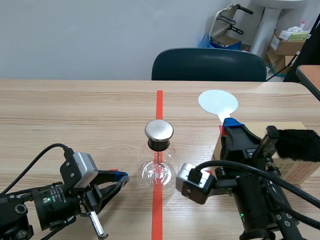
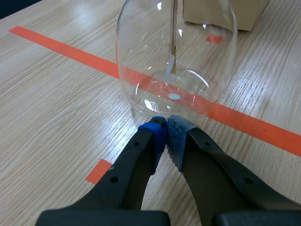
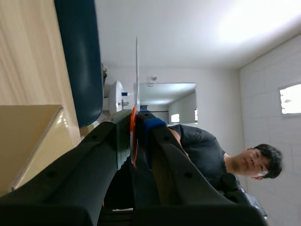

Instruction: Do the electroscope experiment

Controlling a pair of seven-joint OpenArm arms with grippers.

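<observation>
"Well, where does the electroscope stand?"

"Low in the middle of the scene view, on the red tape line. It is a clear glass flask with a round metal cap. The left wrist view cuts off its neck and cap. Only the belly shows there, with a thin strip hanging inside."

"And the left gripper?"

"Lower left of the frame, closed on nothing. Its pads meet just before the glass, but I cannot tell whether they touch it."

"The right gripper?"

"Right of centre, clamped on the handle of a white paddle, whose disc lies to the upper left of the fingers. Its own view shows the paddle only edge-on, a thin line ahead of the fingers."

"What else?"

"A cardboard box at the right edge, half hidden behind the arm. Something black and fuzzy sits at its top, but I cannot make out what. A dark chair stands beyond the table. A person shows past the right fingers."
</observation>
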